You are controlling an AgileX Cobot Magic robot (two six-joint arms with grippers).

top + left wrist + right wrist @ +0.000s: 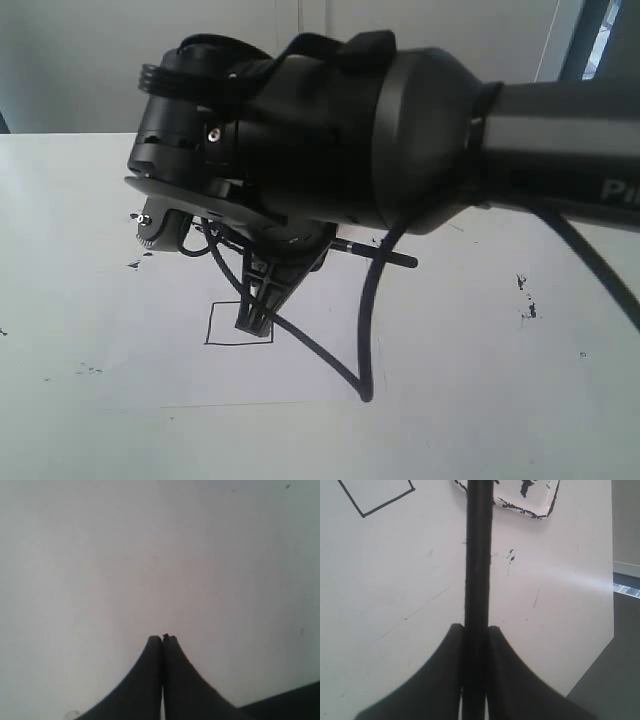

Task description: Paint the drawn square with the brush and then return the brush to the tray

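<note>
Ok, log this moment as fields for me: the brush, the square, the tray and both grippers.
brush: clamped in the right gripper, tip out of view
right gripper: shut on the brush
left gripper: shut, holding nothing
square: black outline, inside white with no paint visible
tray: white with dark paint blots, only one corner in view
paper: white, with a few stray specks and streaks

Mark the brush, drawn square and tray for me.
brush (pixel 478 570): right wrist view, mid-handle.
drawn square (pixel 226 326): exterior view, blank interior.
tray (pixel 540 501): right wrist view, bare floor near corner.
</note>
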